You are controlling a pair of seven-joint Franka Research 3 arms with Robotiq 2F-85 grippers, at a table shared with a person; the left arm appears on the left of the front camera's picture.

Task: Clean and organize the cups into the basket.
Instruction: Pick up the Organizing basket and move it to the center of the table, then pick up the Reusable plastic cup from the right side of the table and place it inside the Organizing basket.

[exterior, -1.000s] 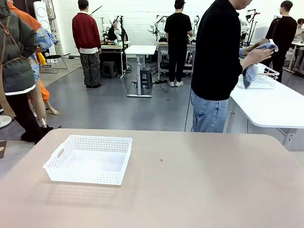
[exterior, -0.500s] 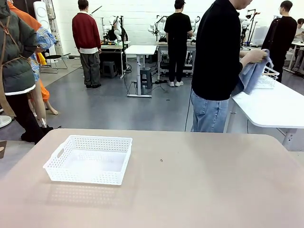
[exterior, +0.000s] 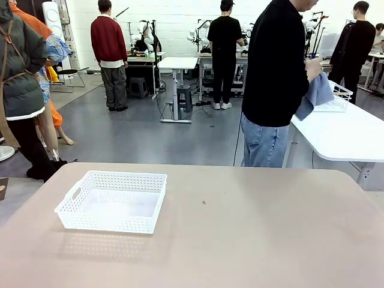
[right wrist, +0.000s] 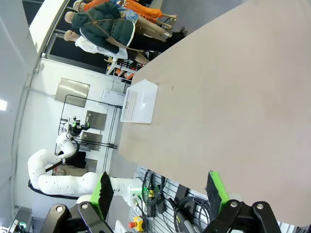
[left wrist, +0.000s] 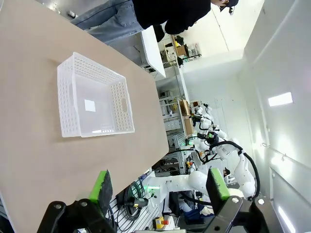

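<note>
The white lattice basket point(exterior: 113, 201) sits on the tan table point(exterior: 240, 240), left of the middle, with nothing in it. The left wrist view looks down on the basket point(left wrist: 92, 102) from well above; my left gripper point(left wrist: 159, 187) is open there, its green-padded fingers point(left wrist: 102, 187) wide apart and holding nothing. My right gripper point(right wrist: 159, 189) is open too, high over the table's right side, with the basket point(right wrist: 140, 102) far off. The cups are out of view. A person in a black top point(exterior: 277, 66) stands beyond the far edge, turned to a side table, holding a blue cloth point(exterior: 315, 95).
A white side table point(exterior: 348, 135) at the back right carries a wire-frame basket point(exterior: 335, 99). Other people and tables stand farther back in the room. The tan table's surface around the basket is bare.
The person has lowered the blue cloth and drawn it closer to the body. The basket and both grippers have not moved.
</note>
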